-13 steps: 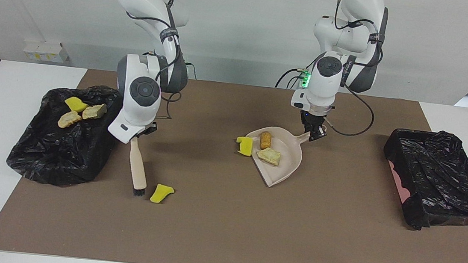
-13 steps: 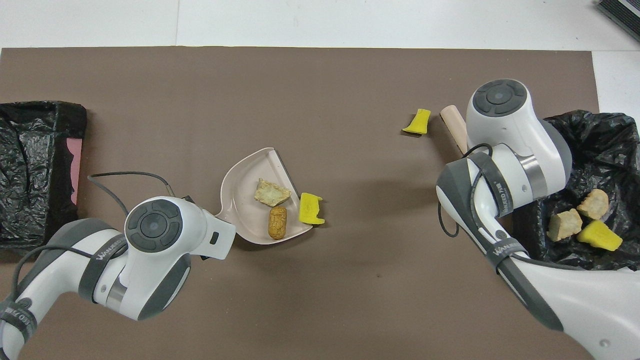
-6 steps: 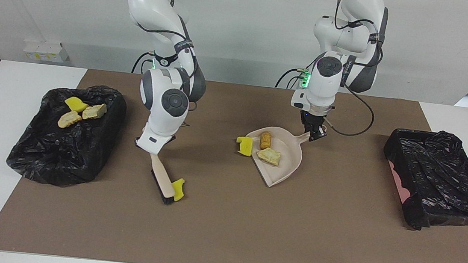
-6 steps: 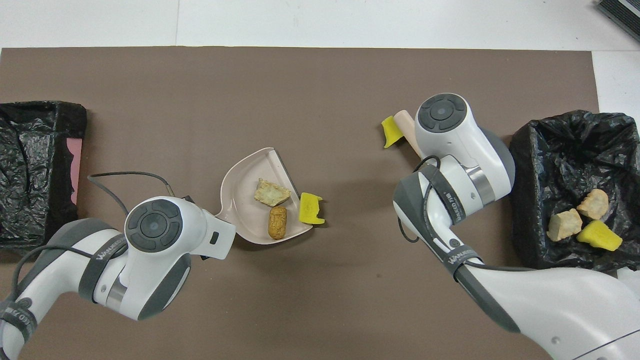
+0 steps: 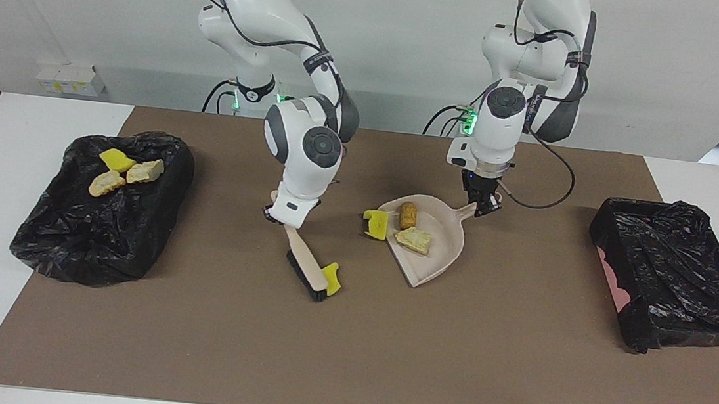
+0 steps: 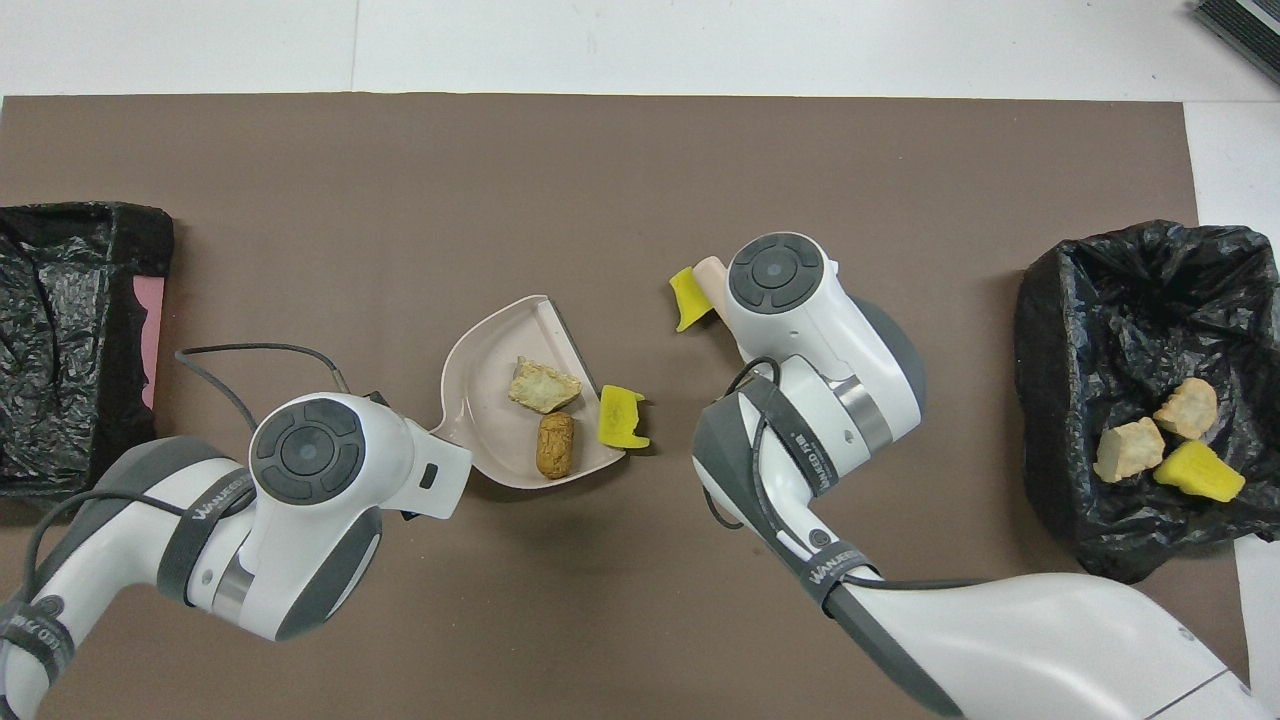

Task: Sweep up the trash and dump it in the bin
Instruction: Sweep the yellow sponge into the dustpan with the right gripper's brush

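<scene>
My right gripper (image 5: 278,215) is shut on the handle of a beige brush (image 5: 301,259) that slants down to the mat. A yellow scrap (image 5: 331,278) (image 6: 688,298) lies against the brush's black bristles. Beside it toward the left arm's end, the beige dustpan (image 5: 439,262) (image 6: 480,360) rests on the mat. My left gripper (image 5: 482,205) is shut on the dustpan's handle. The pan holds a brown lump (image 5: 407,215) and a pale beige chunk (image 5: 413,239). A yellow scrap (image 5: 376,223) (image 6: 620,417) sits at the pan's lip.
A black-lined bin (image 5: 65,246) at the right arm's end holds three scraps: a yellow scrap (image 5: 116,159), a beige scrap (image 5: 145,170) and a brown scrap (image 5: 106,183). Another black-lined bin (image 5: 684,326), pink at one wall, stands at the left arm's end. A brown mat covers the table.
My right arm has swung the brush from beside its bin toward the dustpan, pushing the yellow scrap along the mat. The left arm and the dustpan have not moved.
</scene>
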Robot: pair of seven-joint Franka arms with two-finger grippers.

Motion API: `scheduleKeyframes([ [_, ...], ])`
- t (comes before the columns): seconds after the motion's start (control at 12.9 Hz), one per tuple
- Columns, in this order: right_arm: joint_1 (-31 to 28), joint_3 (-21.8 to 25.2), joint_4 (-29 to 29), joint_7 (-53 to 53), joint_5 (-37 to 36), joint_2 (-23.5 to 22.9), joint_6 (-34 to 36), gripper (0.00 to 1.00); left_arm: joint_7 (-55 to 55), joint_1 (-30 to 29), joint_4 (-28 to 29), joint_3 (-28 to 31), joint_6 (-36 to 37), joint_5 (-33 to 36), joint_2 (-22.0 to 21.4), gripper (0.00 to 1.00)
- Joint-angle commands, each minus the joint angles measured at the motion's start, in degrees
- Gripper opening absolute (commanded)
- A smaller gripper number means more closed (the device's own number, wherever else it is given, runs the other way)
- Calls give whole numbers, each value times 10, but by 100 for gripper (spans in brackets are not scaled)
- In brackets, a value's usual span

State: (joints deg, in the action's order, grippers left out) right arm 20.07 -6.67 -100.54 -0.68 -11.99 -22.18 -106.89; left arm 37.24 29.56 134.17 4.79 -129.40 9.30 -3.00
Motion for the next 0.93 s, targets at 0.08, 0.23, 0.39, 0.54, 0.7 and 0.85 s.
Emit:
scheduleKeyframes([
  [0.08, 42, -9, -15, -30, 74, 19, -7, 0, -13, -4, 6, -2, -20, 5, 4, 0],
  [0.23, 70, -9, -12, -75, 126, 14, -14, 0, -13, -4, 6, -2, -19, 5, 4, 0],
  [0.39, 92, -10, -9, -93, 205, 14, -41, 0, -12, -4, 6, -2, -20, 5, 4, 0],
  [0.54, 99, -13, -10, -93, 262, 15, -59, 0, -12, -4, 6, -2, -20, 5, 4, 0],
  [0.7, 101, -32, -9, -90, 313, 15, -74, 0, -9, -4, 6, -2, -21, 5, 4, 0],
  [0.85, 102, -33, -9, -91, 318, 17, -74, 0, -5, -5, 6, -2, -23, 5, 4, 0],
])
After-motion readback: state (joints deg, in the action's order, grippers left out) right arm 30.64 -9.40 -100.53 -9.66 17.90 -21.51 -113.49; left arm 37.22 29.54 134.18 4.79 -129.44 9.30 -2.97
